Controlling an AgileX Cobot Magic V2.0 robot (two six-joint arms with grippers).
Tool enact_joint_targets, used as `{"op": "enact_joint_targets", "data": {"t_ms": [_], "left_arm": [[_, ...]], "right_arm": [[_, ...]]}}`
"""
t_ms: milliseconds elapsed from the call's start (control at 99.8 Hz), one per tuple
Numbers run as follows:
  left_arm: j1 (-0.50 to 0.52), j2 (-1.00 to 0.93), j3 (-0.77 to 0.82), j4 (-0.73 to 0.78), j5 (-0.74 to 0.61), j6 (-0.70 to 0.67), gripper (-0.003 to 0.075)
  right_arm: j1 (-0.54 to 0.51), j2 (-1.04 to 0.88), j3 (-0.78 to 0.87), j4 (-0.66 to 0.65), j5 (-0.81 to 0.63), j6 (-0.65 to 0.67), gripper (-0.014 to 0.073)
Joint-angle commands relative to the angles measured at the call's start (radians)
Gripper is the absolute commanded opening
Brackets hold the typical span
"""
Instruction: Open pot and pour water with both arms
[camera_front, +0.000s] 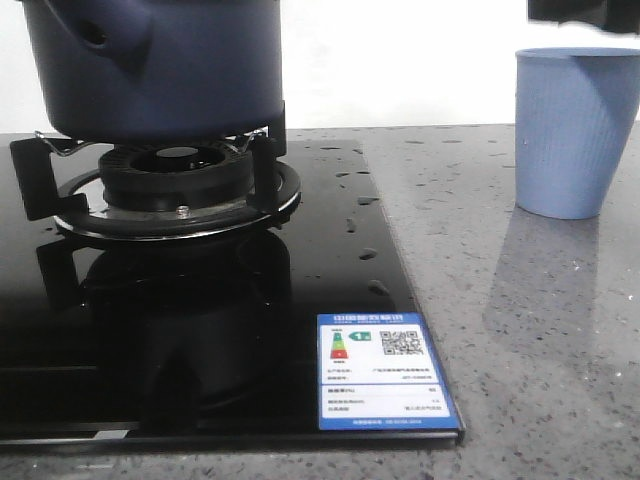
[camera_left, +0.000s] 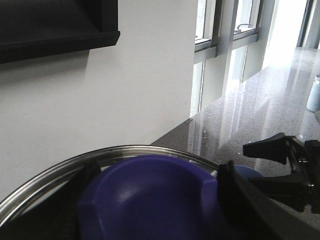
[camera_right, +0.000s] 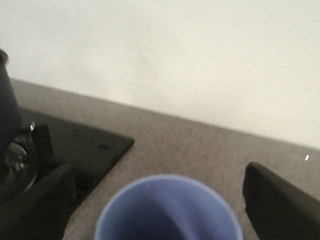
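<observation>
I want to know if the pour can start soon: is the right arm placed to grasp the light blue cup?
Probably yes. The right gripper is open with its fingers either side of the cup, and nothing sits between them; the pot stands well to the side.

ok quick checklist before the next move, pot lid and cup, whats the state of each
1. pot seated on the burner: ok, it rests on the supports.
2. left claw around the lid knob: ok, fingers flank it; firm contact cannot tell.
3. lid on the pot: cannot tell, only its steel rim shows.
4. right claw lined up on the cup: ok, open, fingers either side, not touching.
5. cup upright on the counter: ok.
6. water in the cup: cannot tell, inside is blurred.
</observation>
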Motion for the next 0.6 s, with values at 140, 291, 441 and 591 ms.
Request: {"op": "enact_joint_targets", "data": {"t_ms": [140,291,441,591], "left_arm": [[-0.035,0.050,-0.034,-0.090,-0.006,0.022,0.0263],[-0.065,0.099,-0.034,-0.099,-0.015,0.058,0.0263],[-0.069,0.148,-0.034,-0.140,-0.019,0.079,0.0263],[-0.069,0.200,-0.034,-0.152,-0.006,0.112,0.0263]], "right_arm": [[-0.003,-0.172,-0.023,-0.091,-0.044,0.080,0.0351],[-0.003,-0.264,-0.023,-0.217,-0.040,0.188,-0.0049],[-0.003,-0.324,-0.023,-0.276,-0.040,0.253,-0.0067],[-0.003,-0.360,-0.023,-0.327,-0.040,0.302,-0.0067]]}}
